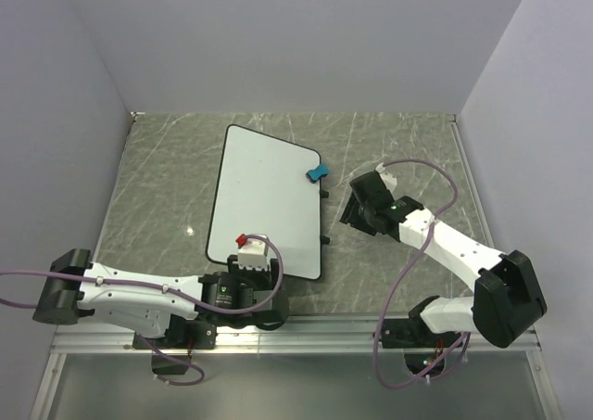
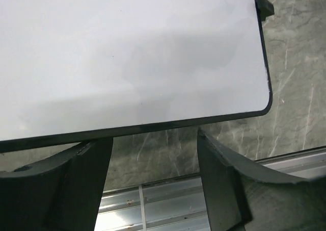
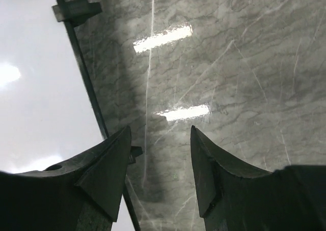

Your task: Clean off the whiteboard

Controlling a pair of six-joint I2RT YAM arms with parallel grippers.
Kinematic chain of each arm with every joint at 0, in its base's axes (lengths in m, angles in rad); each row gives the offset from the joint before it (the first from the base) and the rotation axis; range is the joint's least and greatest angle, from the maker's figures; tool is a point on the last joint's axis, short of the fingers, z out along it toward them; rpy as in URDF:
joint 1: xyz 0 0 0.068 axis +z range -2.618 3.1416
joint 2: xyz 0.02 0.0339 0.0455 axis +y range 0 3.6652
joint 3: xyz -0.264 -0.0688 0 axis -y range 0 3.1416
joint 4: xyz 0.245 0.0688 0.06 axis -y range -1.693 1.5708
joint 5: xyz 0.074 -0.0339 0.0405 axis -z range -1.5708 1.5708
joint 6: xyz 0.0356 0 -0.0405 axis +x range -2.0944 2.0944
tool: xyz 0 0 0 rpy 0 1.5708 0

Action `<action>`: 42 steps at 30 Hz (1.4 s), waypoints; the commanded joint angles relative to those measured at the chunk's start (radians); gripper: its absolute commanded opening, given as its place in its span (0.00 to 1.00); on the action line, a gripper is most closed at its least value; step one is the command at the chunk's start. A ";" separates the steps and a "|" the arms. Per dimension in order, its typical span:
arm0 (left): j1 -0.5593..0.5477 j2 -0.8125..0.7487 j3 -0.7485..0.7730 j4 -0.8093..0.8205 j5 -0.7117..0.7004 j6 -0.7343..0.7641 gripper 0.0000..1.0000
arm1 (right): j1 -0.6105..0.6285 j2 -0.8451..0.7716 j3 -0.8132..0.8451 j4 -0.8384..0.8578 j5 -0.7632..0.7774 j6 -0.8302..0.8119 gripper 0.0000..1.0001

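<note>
Lying flat on the marble worktop (image 1: 408,142), the whiteboard (image 1: 264,193) is showing no scribbles in any view, with the small blue eraser (image 1: 319,171) sitting at its 2 o'clock edge. The left claw (image 2: 153,144) is hanging released and empty just off its 6 o'clock rim, and the right claw (image 3: 160,134) is standing released and empty over bare stone beside its 4 o'clock edge. Wiping is looking finished to me, yet either claw, travelling low, is risking catching the thin rim and dragging the loose board or flicking the eraser away; no containers are showing.
</note>
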State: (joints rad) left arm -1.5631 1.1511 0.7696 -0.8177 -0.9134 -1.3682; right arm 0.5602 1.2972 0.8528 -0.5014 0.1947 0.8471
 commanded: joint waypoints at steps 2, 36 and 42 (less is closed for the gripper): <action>0.000 -0.033 0.011 -0.012 0.010 0.037 0.72 | 0.003 -0.053 -0.017 0.018 0.018 0.007 0.57; 0.000 -0.024 0.148 -0.169 0.036 0.074 0.65 | -0.058 0.640 0.649 0.193 -0.320 0.024 0.35; 0.000 -0.071 0.131 -0.204 0.047 0.049 0.63 | -0.135 0.640 0.577 0.188 -0.294 0.029 0.30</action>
State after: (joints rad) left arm -1.5631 1.1076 0.8871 -0.9829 -0.8711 -1.2972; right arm 0.4648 1.9697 1.4624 -0.3252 -0.1177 0.8635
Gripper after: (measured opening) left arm 0.637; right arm 0.302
